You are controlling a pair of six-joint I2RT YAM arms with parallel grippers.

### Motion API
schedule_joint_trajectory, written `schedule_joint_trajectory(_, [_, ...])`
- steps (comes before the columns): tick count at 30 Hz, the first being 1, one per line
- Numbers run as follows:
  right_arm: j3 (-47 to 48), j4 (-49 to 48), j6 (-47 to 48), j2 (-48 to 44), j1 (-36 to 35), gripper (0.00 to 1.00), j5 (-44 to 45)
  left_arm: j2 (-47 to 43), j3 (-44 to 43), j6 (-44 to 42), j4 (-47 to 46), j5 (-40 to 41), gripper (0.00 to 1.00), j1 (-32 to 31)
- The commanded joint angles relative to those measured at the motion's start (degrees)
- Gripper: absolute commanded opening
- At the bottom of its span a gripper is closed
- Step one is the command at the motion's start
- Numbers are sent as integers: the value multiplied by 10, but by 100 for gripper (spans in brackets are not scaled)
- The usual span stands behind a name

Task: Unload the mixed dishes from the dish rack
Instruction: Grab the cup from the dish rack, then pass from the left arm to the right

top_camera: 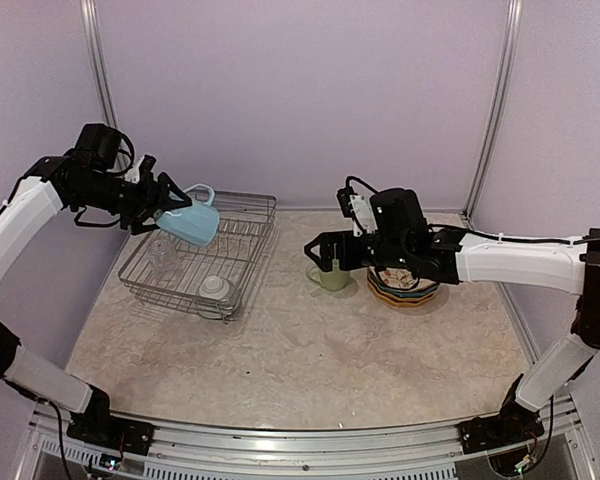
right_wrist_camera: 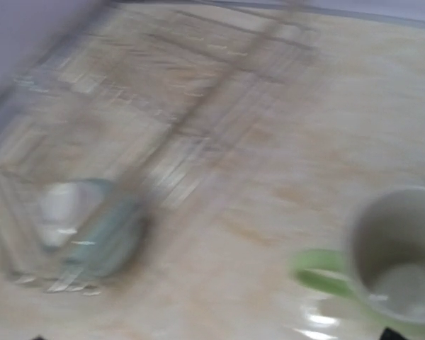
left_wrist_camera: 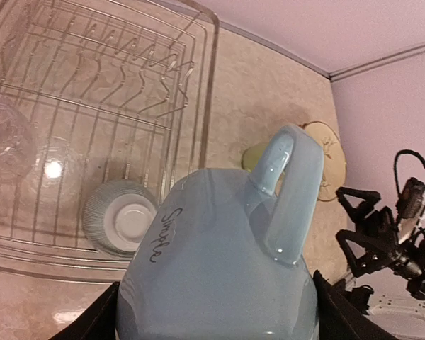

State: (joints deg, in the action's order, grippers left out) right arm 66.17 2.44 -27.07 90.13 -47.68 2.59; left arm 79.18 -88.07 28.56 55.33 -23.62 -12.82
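The rectangular silver wire dish rack (top_camera: 230,240) sits at left. A light blue handled cup (top_camera: 190,222) hangs tilted above it. Inside it are an inverted small white cup (top_camera: 217,290) and a clear glass (top_camera: 161,255). To its right, a light green mug (top_camera: 331,275) stands upright beside stacked patterned plates (top_camera: 400,297).

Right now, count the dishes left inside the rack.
2. A clear glass at the dish rack's left side; a small white cup in its near right corner. The light blue cup held above is excluded; more clear ware may go unseen.
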Motion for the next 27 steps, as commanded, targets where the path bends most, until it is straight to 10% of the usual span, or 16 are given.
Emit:
schedule_joint_trajectory(1, [-59,-184,-91,14,33,100,-225,-34,83,104,-223,-203,53,-14])
schedule_joint_trajectory(14, [-138,-770,-433,161,52,99,-457,23,199,237,-523,-228,50,-153])
schedule_joint_trajectory(27, [-146,-744,-405,151,52,68,-446,110,177,270,-585,-246,49,-209])
